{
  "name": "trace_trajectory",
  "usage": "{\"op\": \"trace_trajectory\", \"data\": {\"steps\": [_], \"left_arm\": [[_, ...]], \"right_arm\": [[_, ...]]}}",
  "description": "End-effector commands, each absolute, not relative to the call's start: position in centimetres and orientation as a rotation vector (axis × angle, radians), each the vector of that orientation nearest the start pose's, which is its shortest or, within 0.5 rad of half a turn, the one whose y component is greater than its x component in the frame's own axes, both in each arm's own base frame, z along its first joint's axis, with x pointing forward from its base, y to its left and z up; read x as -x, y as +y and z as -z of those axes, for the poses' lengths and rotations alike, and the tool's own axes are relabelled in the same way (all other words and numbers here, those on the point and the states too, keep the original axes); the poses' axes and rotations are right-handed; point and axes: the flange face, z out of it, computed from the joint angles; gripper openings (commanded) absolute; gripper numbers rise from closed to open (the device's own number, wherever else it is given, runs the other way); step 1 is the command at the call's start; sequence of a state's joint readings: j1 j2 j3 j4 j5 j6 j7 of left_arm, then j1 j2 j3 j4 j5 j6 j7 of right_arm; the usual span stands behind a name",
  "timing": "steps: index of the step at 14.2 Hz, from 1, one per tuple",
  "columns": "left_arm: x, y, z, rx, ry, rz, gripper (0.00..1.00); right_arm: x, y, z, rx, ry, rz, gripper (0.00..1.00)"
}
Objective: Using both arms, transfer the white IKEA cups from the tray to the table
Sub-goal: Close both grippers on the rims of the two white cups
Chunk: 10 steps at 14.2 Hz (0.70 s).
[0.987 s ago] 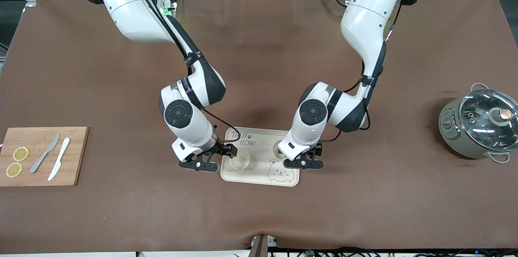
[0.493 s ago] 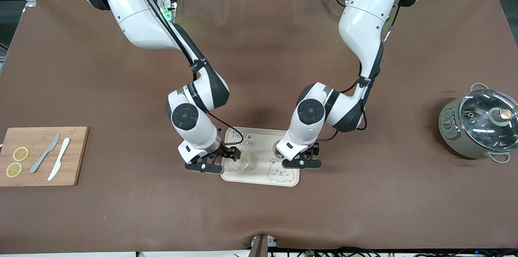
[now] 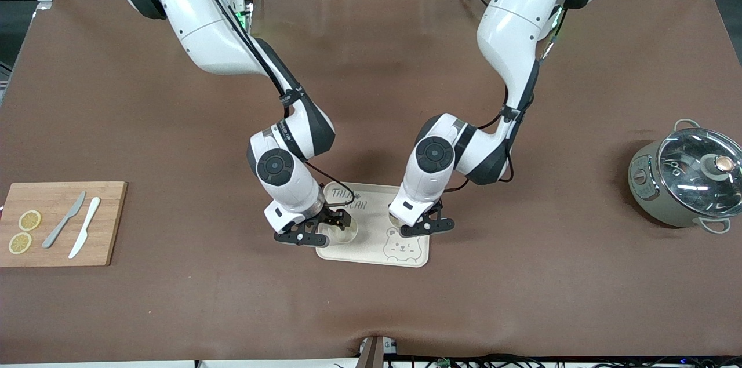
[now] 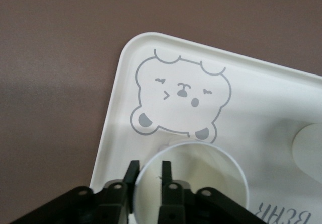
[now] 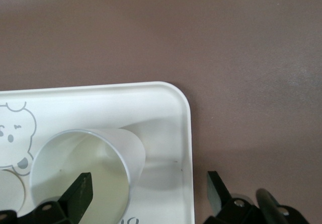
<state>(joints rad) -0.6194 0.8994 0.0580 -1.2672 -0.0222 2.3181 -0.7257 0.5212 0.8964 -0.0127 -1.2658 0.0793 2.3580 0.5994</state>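
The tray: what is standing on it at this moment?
On the tray stand two white cups, one under each pincer, beside a printed bear face. In the front view the left arm covers most of its cup.

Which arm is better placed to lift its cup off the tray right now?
Left. The left hand pinches the rim of the cup beside the bear face, one finger inside. The right hand straddles the wall of the other cup, wide open.
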Motion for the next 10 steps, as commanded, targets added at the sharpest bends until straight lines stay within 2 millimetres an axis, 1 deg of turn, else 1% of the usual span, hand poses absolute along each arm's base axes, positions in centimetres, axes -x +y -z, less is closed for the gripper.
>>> {"op": "trace_trajectory", "data": {"steps": [1, 2, 3, 4, 5, 6, 7, 8, 9, 10], "left_arm": [[-64.7, -41.7, -23.4, 3.2, -0.24, 0.255, 0.0], [-64.7, -41.6, -23.8, 3.201, -0.224, 0.252, 0.0], [-64.9, -40.8, -25.3, 3.191, -0.228, 0.239, 0.0], [-65.3, -39.3, -26.8, 3.168, -0.23, 0.185, 0.0], [-65.6, -37.9, -29.1, 3.159, -0.216, 0.148, 0.0], [-65.8, -36.7, -31.0, 3.151, -0.181, 0.12, 0.0], [-65.3, -36.3, -32.6, 3.138, -0.15, 0.081, 0.0], [-65.0, -35.0, -33.5, 3.113, -0.138, 0.045, 0.0], [-64.8, -33.0, -34.6, 3.074, -0.091, 0.058, 0.0], [-63.8, -31.3, -35.1, 3.04, -0.038, 0.056, 0.0]], "right_arm": [[-67.7, 37.9, -23.5, 2.983, 0.217, 0.24, 0.99], [-67.7, 37.9, -23.5, 2.983, 0.219, 0.237, 0.8], [-67.7, 37.9, -23.5, 2.982, 0.221, 0.239, 0.65], [-67.7, 37.9, -23.5, 2.982, 0.221, 0.239, 0.55], [-67.8, 37.8, -23.5, 2.981, 0.225, 0.238, 0.46], [-67.8, 37.8, -23.5, 2.981, 0.225, 0.238, 0.34], [-67.8, 37.8, -23.5, 2.981, 0.225, 0.238, 0.26], [-67.8, 37.8, -23.5, 2.981, 0.225, 0.238, 0.24], [-67.8, 37.8, -23.5, 2.981, 0.225, 0.238, 0.2], [-67.7, 37.9, -23.5, 2.981, 0.22, 0.238, 0.12]]}}
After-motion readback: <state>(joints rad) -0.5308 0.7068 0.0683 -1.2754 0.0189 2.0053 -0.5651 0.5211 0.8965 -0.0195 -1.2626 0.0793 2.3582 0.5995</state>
